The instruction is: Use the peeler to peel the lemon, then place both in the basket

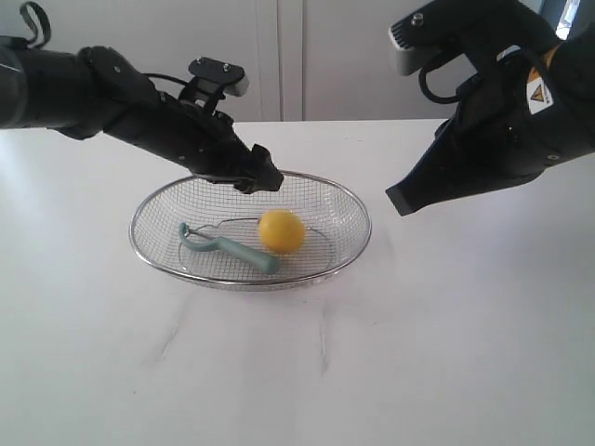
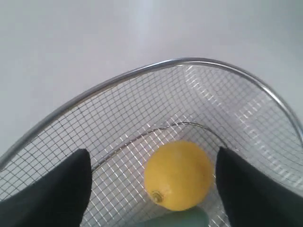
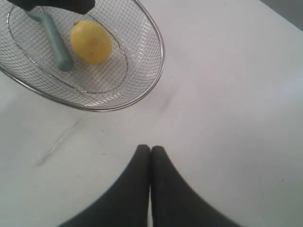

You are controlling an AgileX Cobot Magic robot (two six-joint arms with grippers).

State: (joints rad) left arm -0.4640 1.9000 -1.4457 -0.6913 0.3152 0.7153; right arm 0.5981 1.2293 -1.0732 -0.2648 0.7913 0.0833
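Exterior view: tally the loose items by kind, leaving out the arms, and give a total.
Lemon: 1
Peeler: 1
Basket: 1
Total: 3

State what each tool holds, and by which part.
Nothing. The left tool stands open above the lemon in the basket; the right tool is shut, empty.
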